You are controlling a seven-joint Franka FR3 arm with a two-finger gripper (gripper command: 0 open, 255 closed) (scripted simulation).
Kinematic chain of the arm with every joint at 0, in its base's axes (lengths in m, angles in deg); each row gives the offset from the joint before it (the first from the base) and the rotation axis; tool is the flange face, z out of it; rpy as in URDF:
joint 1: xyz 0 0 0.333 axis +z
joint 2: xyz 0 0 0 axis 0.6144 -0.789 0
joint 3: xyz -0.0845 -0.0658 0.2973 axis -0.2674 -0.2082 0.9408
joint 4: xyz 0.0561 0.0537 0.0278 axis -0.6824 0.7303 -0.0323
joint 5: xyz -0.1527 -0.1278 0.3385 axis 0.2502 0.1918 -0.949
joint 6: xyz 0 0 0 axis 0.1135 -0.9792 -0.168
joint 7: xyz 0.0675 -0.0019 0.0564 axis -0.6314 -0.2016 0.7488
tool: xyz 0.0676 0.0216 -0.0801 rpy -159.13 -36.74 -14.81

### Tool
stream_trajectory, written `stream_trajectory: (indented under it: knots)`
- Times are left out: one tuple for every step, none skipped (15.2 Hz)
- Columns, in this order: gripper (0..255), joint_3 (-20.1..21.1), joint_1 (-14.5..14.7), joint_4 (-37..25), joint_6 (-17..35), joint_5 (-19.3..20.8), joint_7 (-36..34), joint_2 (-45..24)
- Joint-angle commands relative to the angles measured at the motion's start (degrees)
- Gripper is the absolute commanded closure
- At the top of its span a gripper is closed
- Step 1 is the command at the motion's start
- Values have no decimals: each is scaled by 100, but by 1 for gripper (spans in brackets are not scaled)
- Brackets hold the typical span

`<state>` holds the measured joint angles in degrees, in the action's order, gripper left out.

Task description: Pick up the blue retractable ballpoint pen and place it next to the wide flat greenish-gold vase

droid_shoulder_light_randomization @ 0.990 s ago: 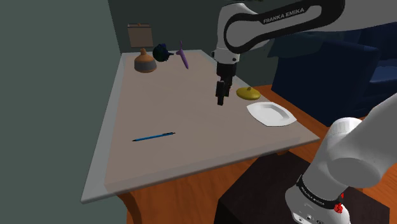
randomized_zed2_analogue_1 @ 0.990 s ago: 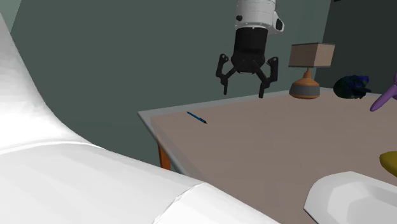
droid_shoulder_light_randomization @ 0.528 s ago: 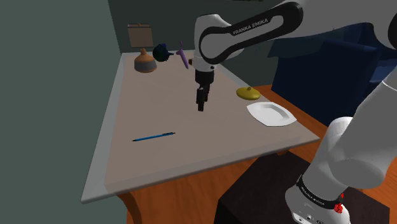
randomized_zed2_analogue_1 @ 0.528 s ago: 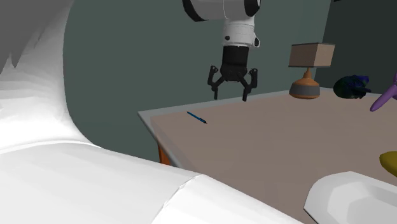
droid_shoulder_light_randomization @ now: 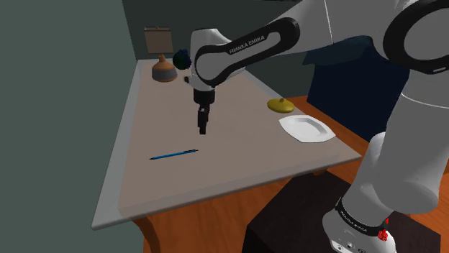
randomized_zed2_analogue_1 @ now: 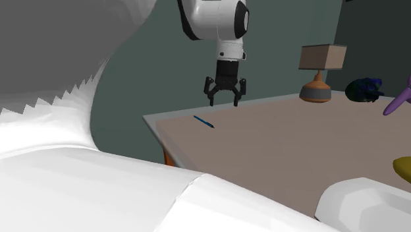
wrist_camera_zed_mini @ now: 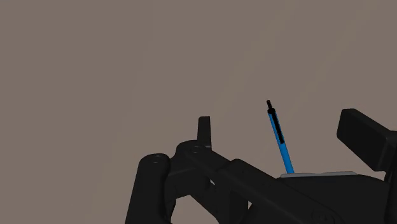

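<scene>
From here I see the gripper (randomized_zed2_analogue_1: 224, 103) hanging above the table (droid_shoulder_light_randomization: 237, 154) with its two fingers spread well apart and nothing between them. The pen (droid_shoulder_light_randomization: 173, 154) lies flat on the tabletop, toward the shoulder view's left and nearer the front edge than the gripper is. It is blue with a dark tip. In the wrist view it shows between the fingers (wrist_camera_zed_mini: 203, 130), but they do not touch it.

The vase (droid_shoulder_light_randomization: 280, 106), low and yellowish, sits by the table's edge on the shoulder view's right, well apart from the pen. A white plate (droid_shoulder_light_randomization: 306, 128) lies just beside it, on the side nearer the stand (droid_shoulder_light_randomization: 302, 223). At the back of the table stands a lamp (droid_shoulder_light_randomization: 161, 57) with an orange and grey base, and next to it is a dark blue thing (randomized_zed2_analogue_1: 365, 90) whose shape I cannot make out. A purple thing (randomized_zed2_analogue_1: 398, 103) stands past that one.

In the shoulder view the arm crosses over the back of the table and covers part of the dark blue thing. In the second exterior view a big white arm link takes up the lower left. There the vase and the purple thing are cut off at the right edge, and the plate at the bottom. In the wrist view the pen's near end is hidden behind the gripper's body.
</scene>
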<state>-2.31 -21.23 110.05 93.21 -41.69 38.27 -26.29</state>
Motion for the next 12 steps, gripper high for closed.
stream_trajectory:
  knots:
    - [0, 92, 88, -329, 62, 20, 128, -334]
    - [0, 136, 132, -488, 89, 35, 188, -494]
    - [0, 180, 176, -651, 112, 53, 247, -653]
    - [0, 224, 222, -816, 131, 74, 304, -811]
    - [0, 268, 269, -984, 146, 97, 360, -969]
    - [0, 311, 318, -1155, 158, 123, 415, -1127]
    - [0, 354, 367, -1330, 166, 152, 469, -1284]
    - [0, 395, 419, -1507, 170, 182, 522, -1441]
    - [0, 436, 473, -1688, 171, 215, 575, -1598]
    - [0, 475, 528, -1872, 168, 250, 627, -1755]
    - [0, 515, 586, -2060, 162, 286, 680, -1913]
    - [0, 544, 632, -2209, 154, 316, 720, -2035]
